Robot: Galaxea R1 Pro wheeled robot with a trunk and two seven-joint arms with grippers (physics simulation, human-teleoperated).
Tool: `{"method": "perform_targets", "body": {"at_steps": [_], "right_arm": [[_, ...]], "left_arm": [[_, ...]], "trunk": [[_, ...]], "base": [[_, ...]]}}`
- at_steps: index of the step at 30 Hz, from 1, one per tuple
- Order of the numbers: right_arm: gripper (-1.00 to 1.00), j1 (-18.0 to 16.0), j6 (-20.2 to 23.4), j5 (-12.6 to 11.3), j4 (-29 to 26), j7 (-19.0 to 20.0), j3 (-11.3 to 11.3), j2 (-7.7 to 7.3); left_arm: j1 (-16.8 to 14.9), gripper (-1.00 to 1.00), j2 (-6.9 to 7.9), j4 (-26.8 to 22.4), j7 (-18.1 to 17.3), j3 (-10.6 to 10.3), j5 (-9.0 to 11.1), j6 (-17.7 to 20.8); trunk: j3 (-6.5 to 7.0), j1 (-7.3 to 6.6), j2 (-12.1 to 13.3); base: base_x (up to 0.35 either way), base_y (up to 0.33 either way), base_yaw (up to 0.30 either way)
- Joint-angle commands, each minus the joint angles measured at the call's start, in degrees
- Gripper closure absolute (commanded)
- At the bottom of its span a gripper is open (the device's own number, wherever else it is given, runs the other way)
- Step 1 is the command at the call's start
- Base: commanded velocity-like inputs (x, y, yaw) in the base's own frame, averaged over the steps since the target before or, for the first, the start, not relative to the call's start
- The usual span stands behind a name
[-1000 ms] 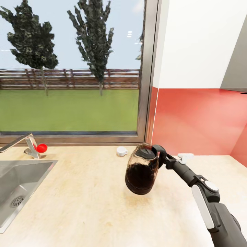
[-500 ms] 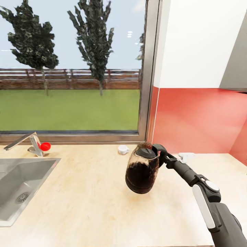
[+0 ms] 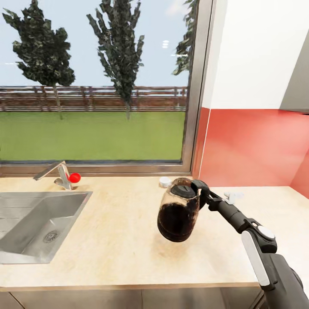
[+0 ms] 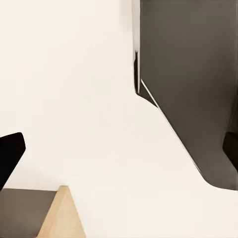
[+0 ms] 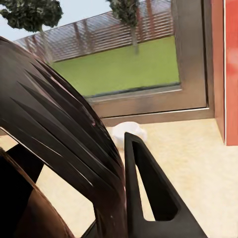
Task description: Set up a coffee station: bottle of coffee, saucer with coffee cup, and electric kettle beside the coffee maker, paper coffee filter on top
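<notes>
- From the head view, the right claw (image 3: 201, 192) is clamped on the handle of the kettle (image 3: 178, 211), a dark glass one, which hangs tilted a little above the worktop (image 3: 116, 240), not touching it. So the step in hand is bringing the kettle to its place.
- Same view: a small white cup (image 3: 165, 182) sits at the back by the window, just behind the kettle, and some small white thing (image 3: 232, 197) lies beyond the arm; I can't make out what it is. The sink (image 3: 32, 225) and tap (image 3: 58, 174) are well off to the left. I can't pick out a coffee maker here, so the next move calls for finding it first, then lowering the kettle upright beside it.
- Left wrist view: pale wall and a dark panel; whether the left claw is wide or closed I cannot tell.
- Right wrist view: the kettle's dark curved handle presses close against a finger (image 5: 148, 193), with the cup (image 5: 127, 131) on the worktop beyond.
</notes>
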Motion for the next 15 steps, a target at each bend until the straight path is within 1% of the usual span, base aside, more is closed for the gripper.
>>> {"method": "perform_targets", "body": {"at_steps": [1, 3, 5, 10, 15], "right_arm": [[1.0, -0.1, 0.5, -0.7, -0.1, 0.1, -0.1, 0.02], [1.0, -0.1, 0.5, -0.7, -0.1, 0.1, -0.1, 0.02], [1.0, -0.1, 0.5, -0.7, -0.1, 0.1, 0.0, 0.02], [1.0, -0.1, 0.6, -0.7, -0.1, 0.1, 0.2, 0.25], [1.0, -0.1, 0.6, -0.7, -0.1, 0.1, 0.3, 0.37]], "left_arm": [[-0.1, -1.0, 0.0, 0.0, 0.1, -0.5, 0.5, 0.1], [-0.1, -1.0, 0.02, 0.0, 0.1, -0.4, 0.6, 0.1], [-0.1, -1.0, 0.04, 0.0, 0.1, -0.4, 0.6, 0.1], [-0.1, -1.0, 0.01, 0.0, 0.0, -0.3, 0.6, 0.0], [-0.1, -1.0, -0.03, 0.0, 0.0, -0.3, 0.7, -0.2]], "trunk": [[-0.13, 0.03, -0.1], [-0.13, 0.03, -0.1], [-0.13, 0.03, -0.1], [-0.13, 0.03, -0.1], [-0.13, 0.03, -0.1]], "base": [[-0.016, 0.302, 0.0], [-0.008, 0.304, 0.003], [-0.002, 0.306, 0.177], [0.081, 0.306, 0.267], [0.168, 0.304, 0.277]]}}
